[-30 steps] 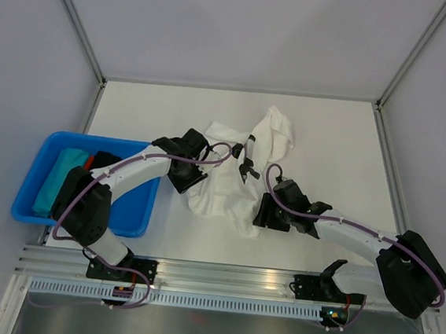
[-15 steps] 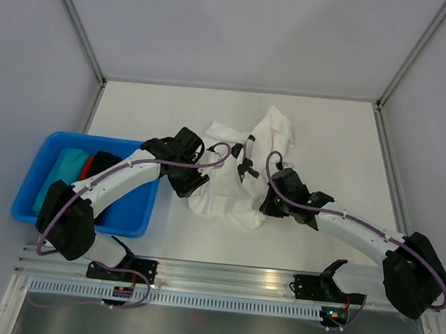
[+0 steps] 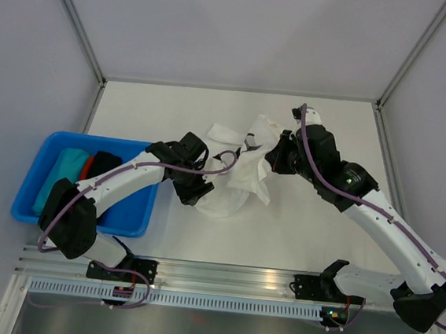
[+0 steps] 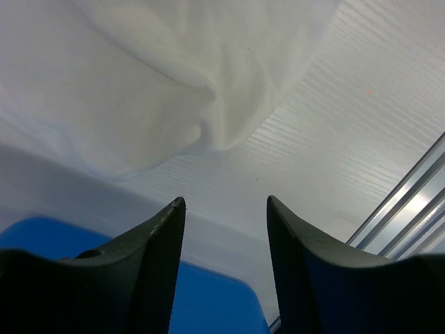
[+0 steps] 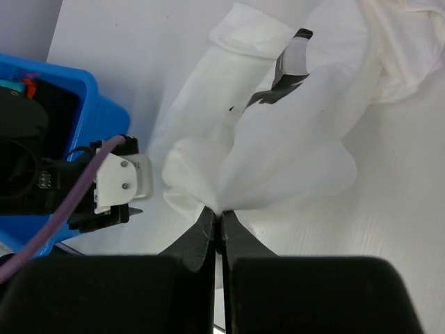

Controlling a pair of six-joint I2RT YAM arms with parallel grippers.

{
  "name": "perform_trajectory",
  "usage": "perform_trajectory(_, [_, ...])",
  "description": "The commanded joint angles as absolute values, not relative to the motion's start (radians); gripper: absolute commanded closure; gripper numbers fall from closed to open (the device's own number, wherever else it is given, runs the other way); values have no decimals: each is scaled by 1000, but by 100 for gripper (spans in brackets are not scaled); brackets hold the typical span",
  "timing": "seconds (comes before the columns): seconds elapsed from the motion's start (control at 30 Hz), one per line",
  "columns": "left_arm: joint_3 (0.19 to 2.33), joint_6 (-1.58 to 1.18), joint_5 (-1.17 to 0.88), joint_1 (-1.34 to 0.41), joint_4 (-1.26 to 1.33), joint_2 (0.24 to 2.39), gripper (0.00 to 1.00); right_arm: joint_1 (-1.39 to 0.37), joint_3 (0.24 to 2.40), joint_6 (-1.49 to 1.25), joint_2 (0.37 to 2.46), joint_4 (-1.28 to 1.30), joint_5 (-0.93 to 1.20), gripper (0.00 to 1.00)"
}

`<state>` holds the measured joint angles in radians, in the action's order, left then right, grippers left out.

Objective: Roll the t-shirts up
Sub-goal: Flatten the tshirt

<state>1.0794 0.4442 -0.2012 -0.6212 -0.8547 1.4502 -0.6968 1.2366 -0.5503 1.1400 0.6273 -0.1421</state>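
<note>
Top external view: one white t-shirt (image 3: 233, 185) sits bunched near the middle of the white table (image 3: 319, 231), with an arm reaching it from each side.
T-shirt shape: a crumpled loose heap, not spread flat. It has a rounded lobe at its 6 o'clock end and a looser flap toward 12 o'clock.
T-shirt surface: plain soft white cloth in broad folds, with a small black mark (image 5: 272, 89) beside a pale tag (the print is too small to read).
Right gripper (image 5: 218, 217): its fingers are pressed together on a gathered fold of the t-shirt. In the right wrist view the cloth fans out from the pinch toward 12 o'clock.
Right gripper from above: it is at the shirt's 2 o'clock side, with the cloth drawn up toward it.
Left gripper (image 4: 226, 203): its fingers are apart with nothing between them. The rounded edge of the cloth lies beyond the tips at 12 o'clock.
Left gripper from above: it is just beside the shirt's 8 o'clock edge (whether it touches I cannot tell).
Blue bin (image 3: 24, 195): it stands at 9 o'clock of the shirt, by the table's left edge. It holds a teal cloth (image 3: 57, 179) and a dark item (image 3: 107, 160).
Rail (image 4: 410, 202): grooved metal, at 4 o'clock in the left wrist view.
</note>
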Motion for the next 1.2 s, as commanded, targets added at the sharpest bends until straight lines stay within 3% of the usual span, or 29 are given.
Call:
perform_trajectory(0.0, [1034,489,-239,-643,-822,1470,43,-699,1367,-514,1154,681,-176,100])
perform_trajectory(0.3, [965,497,-172,-649,-675,1491,40,-699,1561,-485,1210,706,-158,100])
perform_trajectory(0.43, [954,514,-54,-649,-614,1540,39,-699,1572,-466,1206,721,-189,100])
perform_trajectory(0.8, [933,543,-84,-649,-591,1681,42,-664,1519,-439,1170,749,-242,100])
perform_trajectory(0.9, [933,532,-78,-649,-592,1680,59,-640,1503,-436,1155,755,-245,100])
perform_trajectory(1.03, [925,525,-60,-649,-595,1632,97,-615,1488,-434,1126,759,-239,100])
perform_trajectory(1.17, [940,522,-40,-649,-632,1537,98,-609,1503,-416,1109,781,-236,100])
